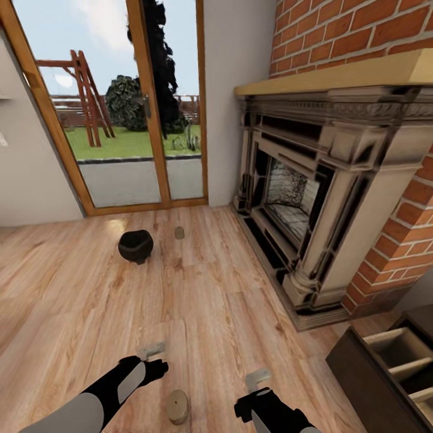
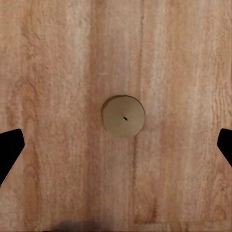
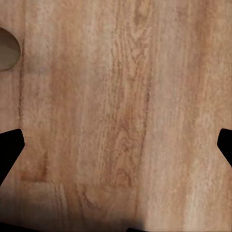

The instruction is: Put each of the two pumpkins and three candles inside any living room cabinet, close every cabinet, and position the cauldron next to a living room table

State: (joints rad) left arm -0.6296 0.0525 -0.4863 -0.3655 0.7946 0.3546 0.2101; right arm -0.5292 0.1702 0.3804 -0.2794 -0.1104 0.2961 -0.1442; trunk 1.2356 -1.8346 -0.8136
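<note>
Now both arms reach down, jaws wide, left gripper [image 1: 151, 350] above a candle [image 2: 123, 115] (standing on the floor [image 1: 228, 313])

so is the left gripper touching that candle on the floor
Apart. In the left wrist view the candle stands on bare floor, well clear of both open fingertips.

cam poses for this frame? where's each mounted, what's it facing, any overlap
Head: on the robot's head, looking forward and down at the cauldron, fireplace, open cabinet; both arms show.
Left wrist: on the left arm, facing straight down at a candle; fingertips at the edges.
Right wrist: facing the floor; fingertips at the edges.
Shared: that candle.
</note>
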